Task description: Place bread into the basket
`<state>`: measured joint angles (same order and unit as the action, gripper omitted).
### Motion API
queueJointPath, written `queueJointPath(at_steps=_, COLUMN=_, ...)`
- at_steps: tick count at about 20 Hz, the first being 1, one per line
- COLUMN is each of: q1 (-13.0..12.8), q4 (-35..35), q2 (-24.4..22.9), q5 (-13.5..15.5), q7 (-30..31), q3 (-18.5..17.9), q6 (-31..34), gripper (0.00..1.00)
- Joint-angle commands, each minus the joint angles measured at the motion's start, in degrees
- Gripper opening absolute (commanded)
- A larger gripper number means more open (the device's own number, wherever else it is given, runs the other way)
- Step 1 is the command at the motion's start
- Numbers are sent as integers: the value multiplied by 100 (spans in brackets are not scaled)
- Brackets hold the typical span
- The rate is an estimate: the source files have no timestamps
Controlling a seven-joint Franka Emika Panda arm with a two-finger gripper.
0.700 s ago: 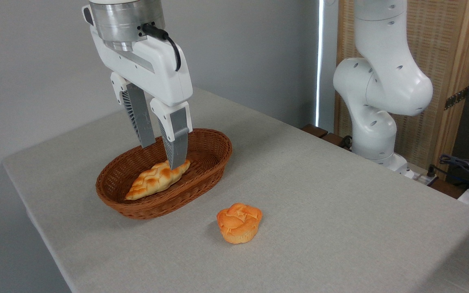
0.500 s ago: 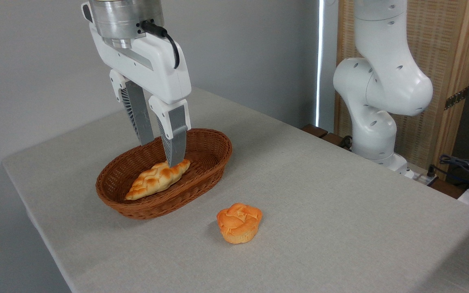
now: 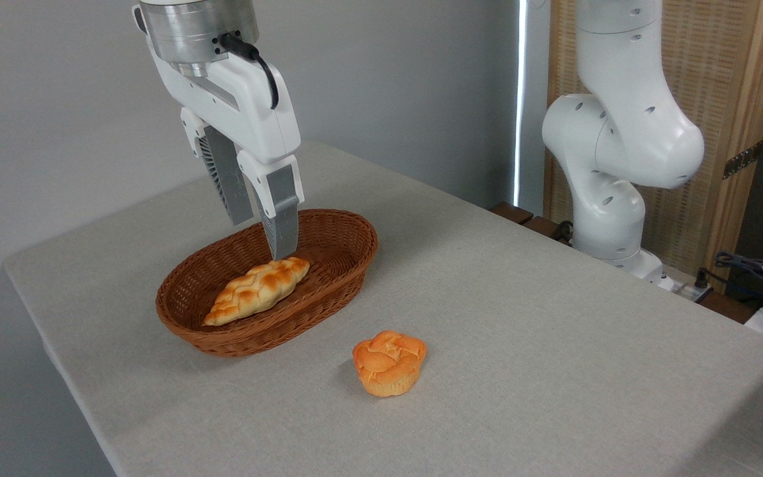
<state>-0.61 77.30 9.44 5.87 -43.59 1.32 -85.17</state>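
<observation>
We count two bread items, one basket and one gripper on the pale grey cloth-covered table (image 3: pixel 520 318). Nearest to us, the small round orange-golden bun with a knotted, swirled top (image 3: pixel 389 362) sits upright on the bare cloth, swirl upward. Being roughly round, it shows no clear long axis; its fluted sides narrow toward the base, and its crust is a glossy deeper orange on top. It lies apart from the oval reddish-brown woven wicker basket (image 3: pixel 348 262), at about 4 o'clock from it. Inside the basket rests one long pale golden braided loaf (image 3: pixel 257 289), its axis running from 8 o'clock to 2 o'clock. Farther back, the white two-finger gripper with grey fingers (image 3: pixel 261 238) hangs above the loaf's far end, fingers spread apart and gripping nothing.
</observation>
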Motion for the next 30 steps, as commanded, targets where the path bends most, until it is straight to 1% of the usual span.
queueJointPath(at_steps=1, q1=9, q4=-66, q2=-12, q5=54, q7=123, q3=9, q6=115, gripper=100)
queueJointPath(at_steps=6, q1=9, q4=-74, q2=-12, q5=54, q7=219, q3=9, q6=106, gripper=100)
queueJointPath(at_steps=20, q1=9, q4=-74, q2=-4, q5=37, q7=193, q3=18, q6=106, gripper=100)
queueJointPath(at_steps=24, q1=9, q4=-74, q2=-4, q5=-7, q7=167, q3=-8, q6=106, gripper=100)
queueJointPath(at_steps=30, q1=17, q4=39, q2=5, q5=1, q7=193, q3=-44, q6=97, gripper=100)
